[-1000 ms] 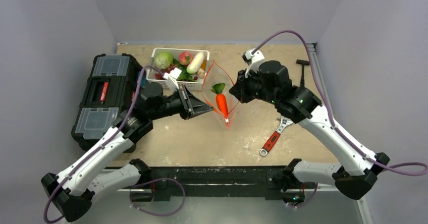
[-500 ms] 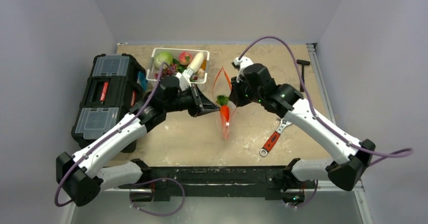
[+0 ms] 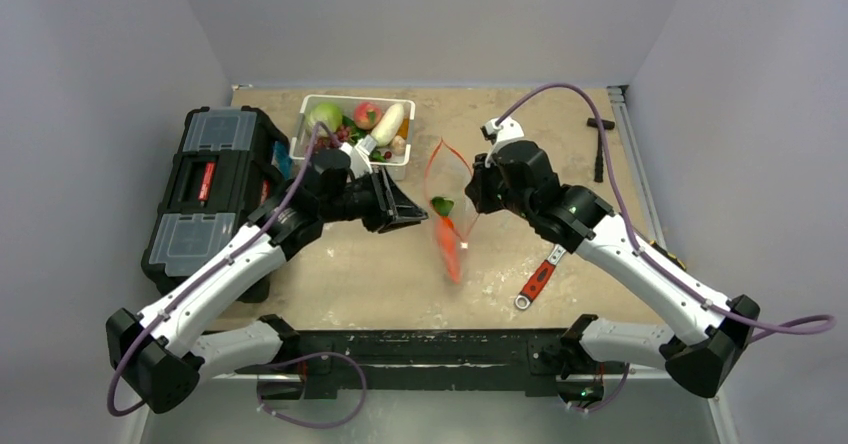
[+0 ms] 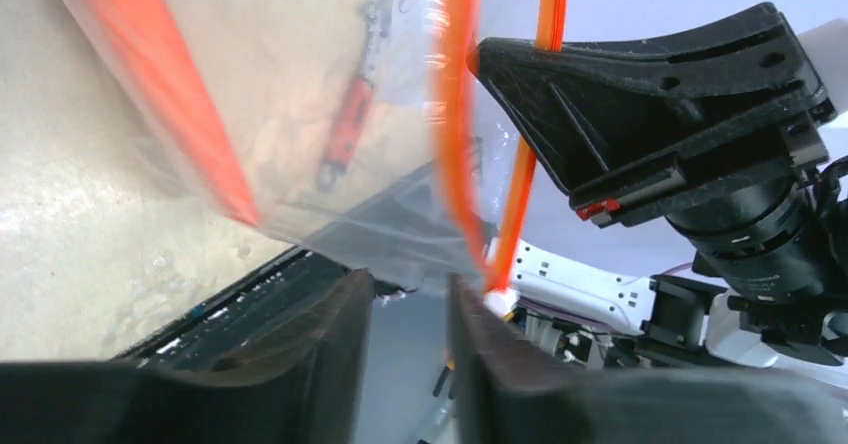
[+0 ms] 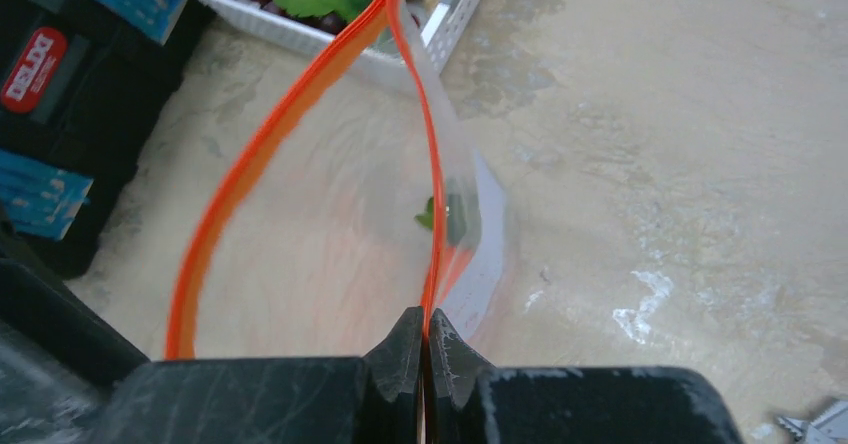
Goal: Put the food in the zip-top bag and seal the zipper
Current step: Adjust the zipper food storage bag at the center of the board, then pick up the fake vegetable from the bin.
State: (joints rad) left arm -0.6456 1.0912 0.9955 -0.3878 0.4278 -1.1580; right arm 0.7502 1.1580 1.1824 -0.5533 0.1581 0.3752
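Observation:
The clear zip-top bag [image 3: 455, 189] hangs over the table's middle with its mouth partly open. An orange carrot [image 3: 448, 246] with a green top lies inside it, low in the bag. My right gripper [image 3: 470, 192] is shut on the orange-red zipper [image 5: 262, 154], pinching the strip at its tips [image 5: 425, 322]. My left gripper [image 3: 416, 214] is just left of the bag, slightly open; in the left wrist view the bag's edge [image 4: 400, 234] sits just beyond the fingertips [image 4: 360, 284], with nothing between them. More food, a peach [image 3: 367, 114] and a white radish [image 3: 388, 124], lies in the basket.
A white slotted basket [image 3: 312, 104] stands at the back left, behind the left arm. A black toolbox [image 3: 205, 189] fills the left side. A red-handled wrench [image 3: 537, 279] lies at the front right, and a black tool [image 3: 600, 126] at the back right.
The left gripper, shut a moment ago at the bag's edge, has parted its jaws. The bag hangs narrower and the carrot has slid lower. The right gripper shifted slightly, still pinching the strip.

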